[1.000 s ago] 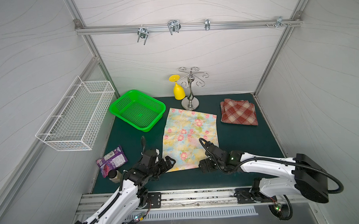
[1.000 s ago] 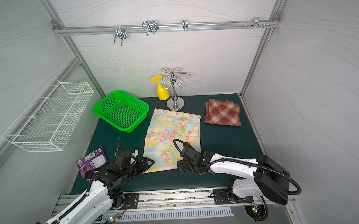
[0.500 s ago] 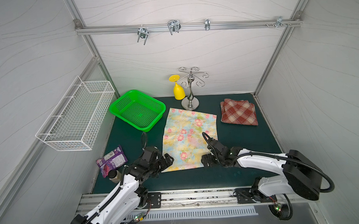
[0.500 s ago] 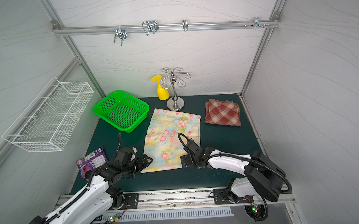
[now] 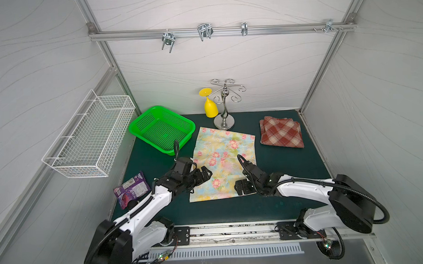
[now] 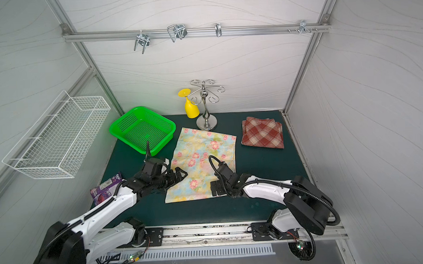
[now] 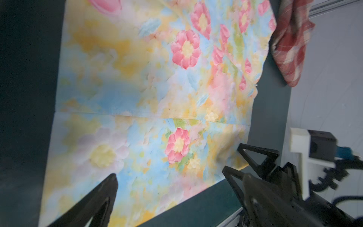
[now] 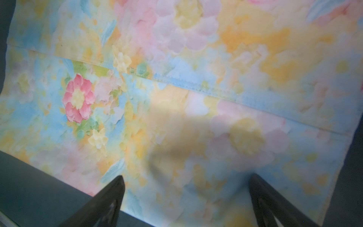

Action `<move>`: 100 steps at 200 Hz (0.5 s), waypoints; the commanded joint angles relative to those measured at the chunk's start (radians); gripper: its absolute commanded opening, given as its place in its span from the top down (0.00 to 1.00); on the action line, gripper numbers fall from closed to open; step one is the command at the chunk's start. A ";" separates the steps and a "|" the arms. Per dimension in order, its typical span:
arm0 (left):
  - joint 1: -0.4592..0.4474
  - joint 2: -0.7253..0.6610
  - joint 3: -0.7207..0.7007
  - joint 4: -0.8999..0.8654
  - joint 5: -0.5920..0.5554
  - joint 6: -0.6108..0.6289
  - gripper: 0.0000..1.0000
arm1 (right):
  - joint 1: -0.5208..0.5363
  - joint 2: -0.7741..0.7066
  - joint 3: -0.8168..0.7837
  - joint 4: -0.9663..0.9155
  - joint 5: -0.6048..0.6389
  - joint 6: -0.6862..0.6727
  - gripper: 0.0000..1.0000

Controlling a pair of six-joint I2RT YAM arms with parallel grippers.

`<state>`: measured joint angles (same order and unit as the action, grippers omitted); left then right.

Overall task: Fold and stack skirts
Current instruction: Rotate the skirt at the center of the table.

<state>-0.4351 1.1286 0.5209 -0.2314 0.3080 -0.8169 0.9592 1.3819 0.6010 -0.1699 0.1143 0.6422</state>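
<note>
The floral skirt (image 5: 224, 158) (image 6: 204, 159) lies spread flat in the middle of the green mat. The plaid skirt (image 5: 281, 133) (image 6: 262, 133) sits folded at the back right. My left gripper (image 5: 206, 174) (image 6: 181, 174) is open over the floral skirt's near left edge. My right gripper (image 5: 242, 187) (image 6: 216, 188) is open over its near right corner. The left wrist view has the floral skirt (image 7: 137, 88) between the open fingers of the left gripper (image 7: 170, 173), with the plaid skirt (image 7: 290, 43) beyond. In the right wrist view the right gripper (image 8: 186, 176) stands wide above the floral skirt (image 8: 176, 88). Neither holds anything.
A green plastic basket (image 5: 162, 129) stands at the back left. A purple snack wrapper (image 5: 131, 188) lies by my left arm. A yellow cup (image 5: 211, 108) hangs on a metal stand (image 5: 224, 122) at the back. A white wire basket (image 5: 92, 134) hangs on the left wall.
My left gripper has moved forward onto the floral skirt's left edge. My right gripper has shifted slightly at the near right corner. Both stay open.
</note>
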 commanded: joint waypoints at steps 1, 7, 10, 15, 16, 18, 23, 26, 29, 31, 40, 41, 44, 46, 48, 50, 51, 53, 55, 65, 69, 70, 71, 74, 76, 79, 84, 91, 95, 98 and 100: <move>-0.002 0.086 0.006 0.117 0.028 0.022 0.01 | 0.043 -0.004 -0.047 -0.124 -0.059 0.068 0.01; -0.002 0.104 0.012 0.123 0.022 0.029 0.01 | 0.049 -0.012 -0.049 -0.129 -0.054 0.072 0.01; -0.002 0.116 0.015 0.125 0.020 0.032 0.01 | 0.051 -0.015 -0.051 -0.132 -0.051 0.077 0.01; -0.001 0.133 0.022 0.126 0.017 0.039 0.01 | 0.053 -0.020 -0.054 -0.133 -0.047 0.078 0.01; -0.002 0.136 0.024 0.126 0.016 0.041 0.01 | 0.054 -0.021 -0.055 -0.133 -0.047 0.080 0.01; -0.002 0.144 0.026 0.126 0.015 0.042 0.01 | 0.054 -0.023 -0.057 -0.132 -0.047 0.081 0.01; -0.001 0.163 0.037 0.125 0.014 0.046 0.01 | 0.054 -0.026 -0.062 -0.132 -0.045 0.085 0.01; -0.001 0.173 0.042 0.124 0.014 0.051 0.01 | 0.054 -0.028 -0.065 -0.132 -0.044 0.085 0.01; -0.001 0.184 0.046 0.125 0.013 0.052 0.01 | 0.054 -0.029 -0.067 -0.132 -0.044 0.086 0.01; -0.001 0.192 0.050 0.124 0.013 0.054 0.01 | 0.055 -0.029 -0.069 -0.132 -0.043 0.086 0.01; 0.000 0.224 0.063 0.124 0.010 0.060 0.01 | 0.056 -0.030 -0.075 -0.137 -0.040 0.090 0.01; 0.001 0.227 0.065 0.124 0.010 0.060 0.01 | 0.055 -0.031 -0.076 -0.137 -0.040 0.091 0.01; 0.001 0.238 0.068 0.126 0.010 0.062 0.01 | 0.055 -0.031 -0.077 -0.137 -0.038 0.091 0.01; 0.001 0.244 0.070 0.127 0.010 0.063 0.01 | 0.055 -0.032 -0.078 -0.137 -0.039 0.092 0.01; 0.001 0.251 0.072 0.129 0.009 0.062 0.01 | 0.055 -0.033 -0.079 -0.138 -0.039 0.092 0.01; 0.002 0.258 0.073 0.131 0.009 0.063 0.01 | 0.056 -0.033 -0.081 -0.138 -0.039 0.093 0.01; 0.002 0.260 0.074 0.132 0.009 0.062 0.01 | 0.056 -0.033 -0.082 -0.138 -0.039 0.094 0.01; 0.003 0.266 0.074 0.135 0.009 0.063 0.01 | 0.056 -0.032 -0.083 -0.137 -0.038 0.094 0.01; 0.004 0.273 0.075 0.137 0.011 0.062 0.01 | 0.057 -0.033 -0.085 -0.138 -0.037 0.095 0.01; 0.010 0.301 0.077 0.148 0.011 0.062 0.02 | 0.057 -0.036 -0.094 -0.134 -0.038 0.100 0.01; 0.012 0.311 0.078 0.151 0.011 0.061 0.02 | 0.057 -0.036 -0.098 -0.132 -0.039 0.101 0.01; 0.012 0.314 0.077 0.152 0.010 0.061 0.02 | 0.056 -0.037 -0.098 -0.131 -0.039 0.102 0.01; 0.014 0.316 0.077 0.153 0.010 0.061 0.02 | 0.057 -0.038 -0.099 -0.131 -0.040 0.103 0.01; 0.017 0.322 0.077 0.157 0.008 0.061 0.02 | 0.058 -0.038 -0.101 -0.129 -0.042 0.104 0.01; 0.020 0.327 0.077 0.159 0.008 0.060 0.02 | 0.059 -0.037 -0.102 -0.128 -0.042 0.106 0.01; 0.023 0.334 0.076 0.163 0.008 0.059 0.02 | 0.059 -0.037 -0.104 -0.127 -0.042 0.106 0.01; 0.030 0.344 0.076 0.167 0.009 0.059 0.02 | 0.062 -0.037 -0.104 -0.125 -0.044 0.108 0.01; 0.040 0.356 0.077 0.170 0.010 0.063 0.02 | 0.066 -0.033 -0.101 -0.125 -0.043 0.108 0.01; 0.045 0.361 0.077 0.169 0.007 0.063 0.02 | 0.069 -0.032 -0.099 -0.125 -0.042 0.112 0.01; 0.049 0.365 0.078 0.167 0.004 0.064 0.02 | 0.072 -0.031 -0.097 -0.125 -0.041 0.112 0.01; 0.052 0.368 0.079 0.166 0.003 0.065 0.02 | 0.075 -0.030 -0.096 -0.125 -0.040 0.114 0.01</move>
<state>-0.4129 1.4300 0.6048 -0.0628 0.3416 -0.7689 1.0088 1.3209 0.5510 -0.1741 0.1234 0.6933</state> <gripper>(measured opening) 0.982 0.990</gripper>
